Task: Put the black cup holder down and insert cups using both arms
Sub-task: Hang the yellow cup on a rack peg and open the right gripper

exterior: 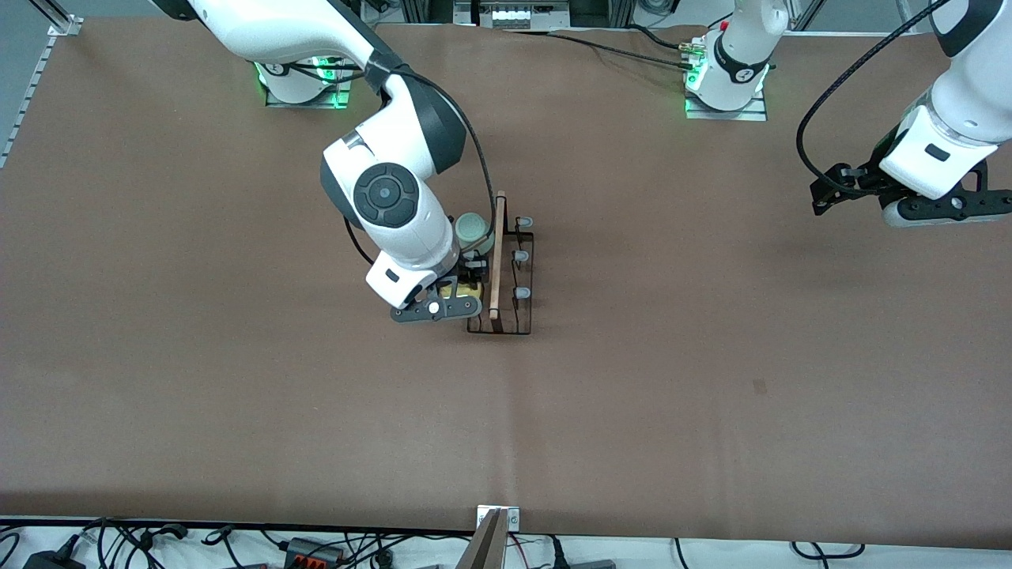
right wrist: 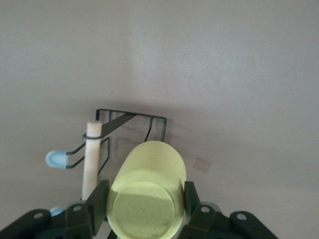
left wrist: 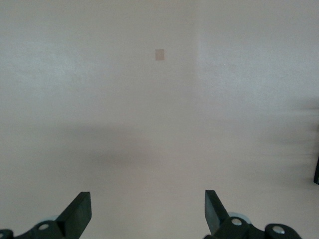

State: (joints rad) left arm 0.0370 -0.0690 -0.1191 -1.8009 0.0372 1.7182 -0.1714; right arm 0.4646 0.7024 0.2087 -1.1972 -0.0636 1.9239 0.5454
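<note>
Right wrist view first: my right end effector [right wrist: 144, 201] is clamped on the small yellow tapered plastic cup [right wrist: 148, 191], one finger on each side of it, with its closed base facing the camera. It sits right at the black thin-wire cup holder [right wrist: 130, 130] with the light wooden rod [right wrist: 91, 159] on top, and a grey-tipped peg [right wrist: 56, 159] pokes out beside the rod.

From the front view, the holder [exterior: 504, 273] stands near the middle of the table [exterior: 711, 395], a little toward the edge where my bases are. The pale grey-green plastic cup [exterior: 473, 229] sits at the holder's end toward that edge, and my right end effector [exterior: 455, 294] is low over the holder's other end.

The risks as I read them: if I let go before the peg is truly inside the yellow cup, it could tip off and roll. If I push sideways, that light wire frame could slide or topple, and the grey-green cup would go with it.

My left end effector [exterior: 909, 207] waits over the table's end on the left arm's side, fingers spread and empty [left wrist: 147, 214], with only bare table beneath.

Hard to see: the yellow cup hides the peg I'm aiming at in the wrist view, and my own wrist covers most of the cup from the front. I see no light blue cup anywhere.
</note>
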